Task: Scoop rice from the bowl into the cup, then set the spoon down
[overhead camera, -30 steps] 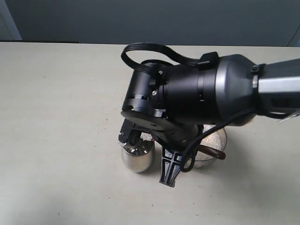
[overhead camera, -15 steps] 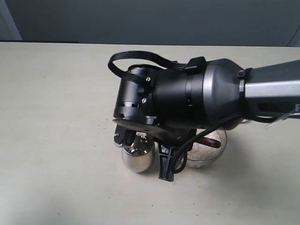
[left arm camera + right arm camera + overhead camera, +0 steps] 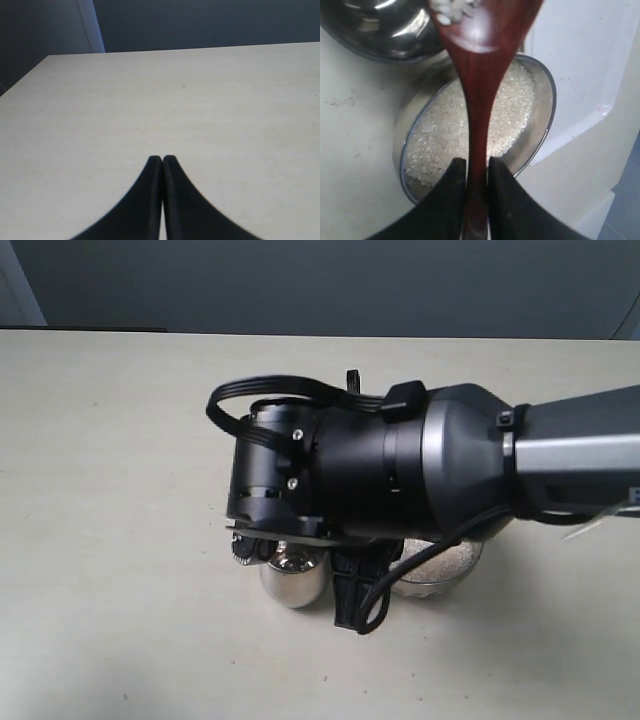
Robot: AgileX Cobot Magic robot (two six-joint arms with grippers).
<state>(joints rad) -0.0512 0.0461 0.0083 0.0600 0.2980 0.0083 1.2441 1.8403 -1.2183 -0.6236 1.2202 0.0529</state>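
On the pale table (image 3: 160,90) we are starting from the right gripper (image 3: 477,167). Its two black fingers (image 3: 449,200) are pressing on the thin handle of the wooden spoon (image 3: 479,80), one on each side, so it is gripping it. From the fingers the spoon is pointing straight away, its long axis passing above the bowl (image 3: 547,100), where most of the rice (image 3: 440,140) is lying. The oval end, carrying a few grains, is hanging at the rim of the cup (image 3: 380,30), which is standing just beside the bowl. We are judging that the pour is depending on bringing this end further over the cup's mouth. A white tray (image 3: 580,60) is lying beyond the bowl. The left gripper (image 3: 162,162) is hovering well apart, its fingers closed together and holding nothing.
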